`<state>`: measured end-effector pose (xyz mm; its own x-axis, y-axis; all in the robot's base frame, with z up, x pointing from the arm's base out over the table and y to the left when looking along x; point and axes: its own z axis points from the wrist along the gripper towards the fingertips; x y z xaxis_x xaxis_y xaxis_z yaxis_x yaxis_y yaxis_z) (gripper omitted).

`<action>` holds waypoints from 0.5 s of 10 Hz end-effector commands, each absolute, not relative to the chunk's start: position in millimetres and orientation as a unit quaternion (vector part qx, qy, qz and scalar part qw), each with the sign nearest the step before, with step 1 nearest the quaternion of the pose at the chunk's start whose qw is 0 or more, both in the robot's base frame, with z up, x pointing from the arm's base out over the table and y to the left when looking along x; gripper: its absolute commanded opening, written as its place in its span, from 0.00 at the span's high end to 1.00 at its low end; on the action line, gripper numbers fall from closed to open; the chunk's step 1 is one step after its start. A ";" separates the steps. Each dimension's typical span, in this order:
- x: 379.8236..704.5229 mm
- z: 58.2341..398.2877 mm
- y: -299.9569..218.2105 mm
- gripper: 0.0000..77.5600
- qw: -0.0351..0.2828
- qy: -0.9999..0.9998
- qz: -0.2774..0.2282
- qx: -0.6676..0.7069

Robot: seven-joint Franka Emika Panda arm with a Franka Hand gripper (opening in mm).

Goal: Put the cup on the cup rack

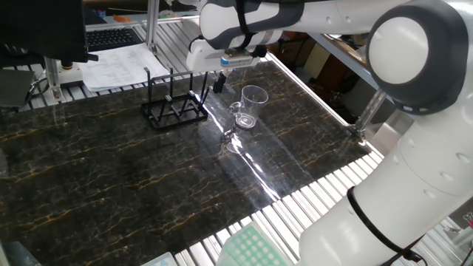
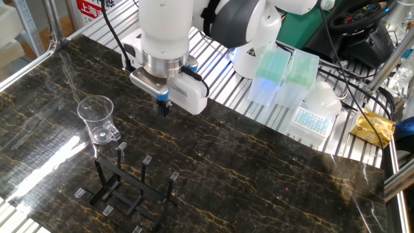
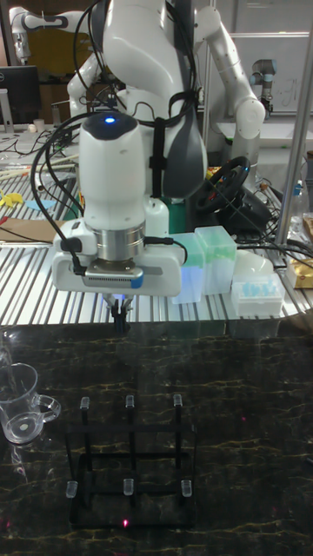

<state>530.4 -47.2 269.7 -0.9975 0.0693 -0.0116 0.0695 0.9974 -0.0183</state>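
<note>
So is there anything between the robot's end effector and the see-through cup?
No, only bare dark marble tabletop between end effector and clear glass cup, seen in the other fixed view.

The table is black marble-patterned with thin gold-brown veins. On it, the cup is clear and colourless, and the cup rack beside it is black with pale peg tips. Above the table, the arm is white, with a blue light on top.
</note>
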 end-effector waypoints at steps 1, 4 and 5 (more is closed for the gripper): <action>531.1 271.0 -47.4 1.00 -0.010 0.997 -0.005 0.071; 531.1 271.0 -47.4 1.00 -0.016 0.991 -0.006 0.132; 531.1 271.0 -47.4 1.00 -0.030 0.987 -0.009 0.155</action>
